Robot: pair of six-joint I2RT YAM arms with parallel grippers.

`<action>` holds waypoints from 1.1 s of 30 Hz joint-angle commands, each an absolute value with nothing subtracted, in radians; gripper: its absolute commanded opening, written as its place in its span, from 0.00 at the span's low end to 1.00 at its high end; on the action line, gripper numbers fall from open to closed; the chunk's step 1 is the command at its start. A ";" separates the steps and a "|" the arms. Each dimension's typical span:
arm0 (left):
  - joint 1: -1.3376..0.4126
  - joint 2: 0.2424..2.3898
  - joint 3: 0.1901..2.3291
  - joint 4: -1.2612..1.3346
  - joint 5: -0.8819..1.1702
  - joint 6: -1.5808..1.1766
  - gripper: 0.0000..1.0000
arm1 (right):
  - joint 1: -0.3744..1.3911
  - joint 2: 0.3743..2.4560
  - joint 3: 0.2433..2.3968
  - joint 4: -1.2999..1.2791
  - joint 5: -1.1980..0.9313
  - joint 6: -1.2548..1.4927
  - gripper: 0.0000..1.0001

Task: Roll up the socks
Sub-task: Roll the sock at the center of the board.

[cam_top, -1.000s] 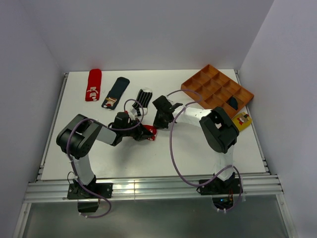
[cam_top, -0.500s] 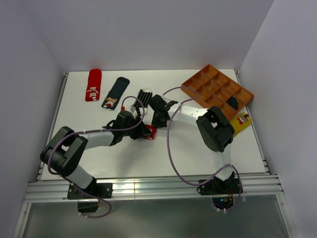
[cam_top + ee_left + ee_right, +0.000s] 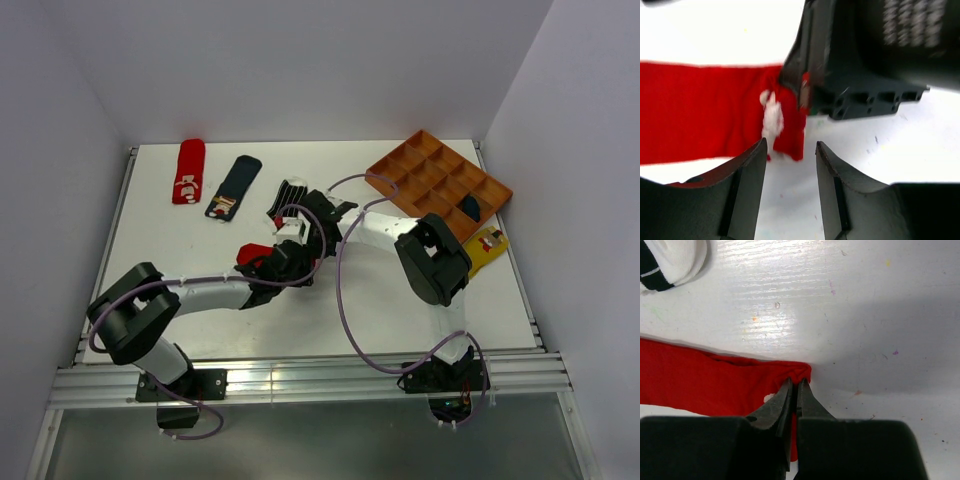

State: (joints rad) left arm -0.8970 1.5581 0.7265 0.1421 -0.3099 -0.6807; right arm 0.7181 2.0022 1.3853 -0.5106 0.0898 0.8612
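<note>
- Right pincer [image 3: 796, 386] is pressed together on the end of the red sock [image 3: 700, 380], and I can see the cloth bunched up at its tips.
- Left pincer [image 3: 790, 155] has its jaws apart with nothing between them. The same sock end, with its white mark, lies just ahead of its tips.
- From above, I see that red sock near the middle of the table [image 3: 400, 300]. It lies flat and runs leftward from the grip, partly covered by the left arm.
- Just behind the right pincer lies the striped sock [image 3: 290, 192]. Further left are the navy sock [image 3: 233, 187] with a patch and then the second red sock [image 3: 188, 170], all flat along the far side.
- At the far right sits the orange tray [image 3: 400, 165], with a dark sock [image 3: 468, 207] in one compartment on its near right side.
- I see the yellow sock [image 3: 488, 243] on the table just beside the tray's near edge.
</note>
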 commanded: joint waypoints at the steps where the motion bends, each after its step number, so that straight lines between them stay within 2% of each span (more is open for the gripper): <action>1: -0.936 1.592 0.788 0.167 -0.463 -0.580 0.49 | 0.729 2.046 1.402 -0.543 0.132 0.845 0.00; 11: -0.997 1.693 0.850 0.161 -0.523 -0.532 0.47 | 0.729 2.051 1.404 -0.534 0.110 0.842 0.00; 17: -0.999 1.741 0.868 0.121 -0.532 -0.563 0.43 | 0.729 2.051 1.405 -0.531 0.097 0.842 0.00; 33: -1.012 1.615 0.741 0.235 -0.557 -0.572 0.41 | 0.700 2.095 1.460 -0.538 0.066 0.836 0.00</action>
State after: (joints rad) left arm -0.9997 1.6669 0.7597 0.1814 -0.5682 -0.5926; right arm 0.7040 2.0457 1.4422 -0.5198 0.0422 0.8467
